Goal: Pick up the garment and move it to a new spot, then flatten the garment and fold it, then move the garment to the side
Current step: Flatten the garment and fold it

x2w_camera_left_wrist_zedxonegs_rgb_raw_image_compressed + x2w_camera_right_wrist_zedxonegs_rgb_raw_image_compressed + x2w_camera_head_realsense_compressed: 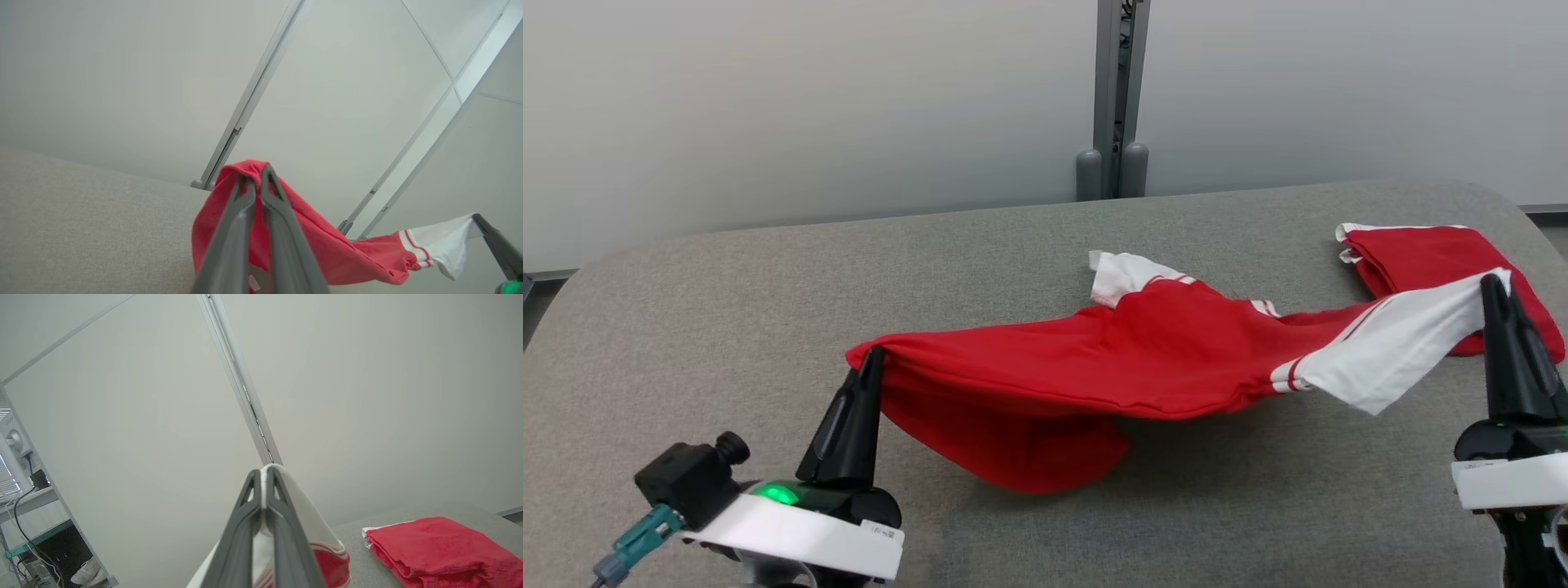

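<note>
Left gripper (873, 361) pinches the garment (1111, 359) by its red end, right gripper (1494, 287) by its white end; it hangs between them, sagging to the table (703, 310), and looks soft, light and limp, best held at the edges.

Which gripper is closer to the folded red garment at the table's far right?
Right. The right gripper is just in front of the folded garment; the left gripper is far off to its left.
</note>
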